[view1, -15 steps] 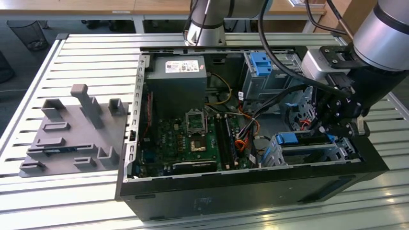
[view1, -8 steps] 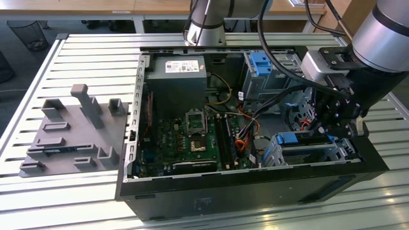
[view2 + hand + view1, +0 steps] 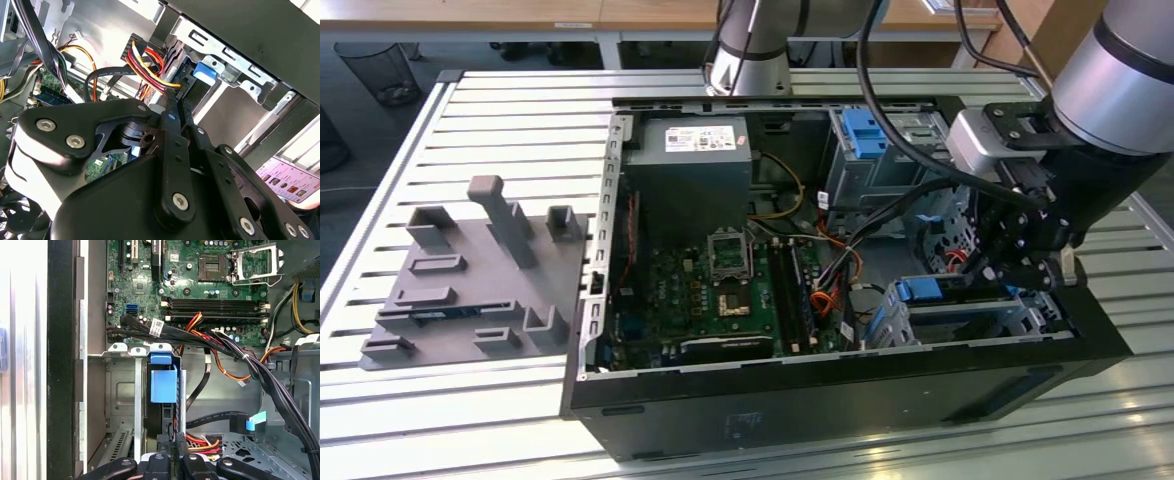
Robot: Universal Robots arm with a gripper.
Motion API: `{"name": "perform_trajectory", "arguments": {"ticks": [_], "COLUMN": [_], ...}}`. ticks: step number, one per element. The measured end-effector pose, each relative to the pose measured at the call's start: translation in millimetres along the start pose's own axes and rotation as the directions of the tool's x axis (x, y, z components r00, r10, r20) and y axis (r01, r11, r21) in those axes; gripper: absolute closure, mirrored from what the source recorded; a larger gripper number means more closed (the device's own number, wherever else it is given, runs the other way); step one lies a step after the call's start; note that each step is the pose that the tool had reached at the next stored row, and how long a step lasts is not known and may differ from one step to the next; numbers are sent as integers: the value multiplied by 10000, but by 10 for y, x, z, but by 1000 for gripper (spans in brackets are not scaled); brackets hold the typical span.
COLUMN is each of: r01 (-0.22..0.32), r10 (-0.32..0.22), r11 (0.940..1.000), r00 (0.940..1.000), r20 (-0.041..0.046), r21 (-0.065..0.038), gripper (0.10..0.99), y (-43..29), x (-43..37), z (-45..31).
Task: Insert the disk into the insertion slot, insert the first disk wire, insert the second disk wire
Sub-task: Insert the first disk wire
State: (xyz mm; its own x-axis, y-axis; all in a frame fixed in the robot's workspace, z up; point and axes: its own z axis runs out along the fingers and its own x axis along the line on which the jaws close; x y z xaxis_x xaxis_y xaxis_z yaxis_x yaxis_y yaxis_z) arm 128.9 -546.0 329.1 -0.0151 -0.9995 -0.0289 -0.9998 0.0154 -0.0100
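Note:
The disk, in its bright blue carrier (image 3: 164,385) (image 3: 923,290), sits inside the insertion slot (image 3: 120,390) (image 3: 987,322), a low metal cage in the open computer case. My gripper (image 3: 170,442) (image 3: 174,102) (image 3: 1003,285) hangs right at the disk's back end. Its fingers (image 3: 179,452) are nearly together, shut on the plug of a red, yellow and black disk wire (image 3: 146,67) (image 3: 202,440), which meets the disk's edge. Beside the cage lies a black flat disk wire with a blue plug (image 3: 256,421), loose on the case floor.
The motherboard (image 3: 200,285) (image 3: 720,290) lies beyond the cage, with a bundle of black cables (image 3: 260,370) crossing above it. A taller bay with a blue bracket (image 3: 867,140) and the power supply (image 3: 687,165) stand at the back. A grey fixture plate (image 3: 467,290) sits beside the case.

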Motion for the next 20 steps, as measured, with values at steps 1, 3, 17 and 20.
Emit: {"name": "perform_trajectory", "arguments": {"ticks": [1,3,17,20], "r01": [0,0,0,0], "r10": [0,0,0,0], "r11": [10000,10000,10000,10000], "r00": [10000,10000,10000,10000], "r20": [1,0,-6,-7], "r21": [-5,-9,-20,-20], "gripper": [922,922,847,925], "y": [0,0,-2,-3], "x": [0,0,-3,-3], "z": [2,4,-96,-105]}}
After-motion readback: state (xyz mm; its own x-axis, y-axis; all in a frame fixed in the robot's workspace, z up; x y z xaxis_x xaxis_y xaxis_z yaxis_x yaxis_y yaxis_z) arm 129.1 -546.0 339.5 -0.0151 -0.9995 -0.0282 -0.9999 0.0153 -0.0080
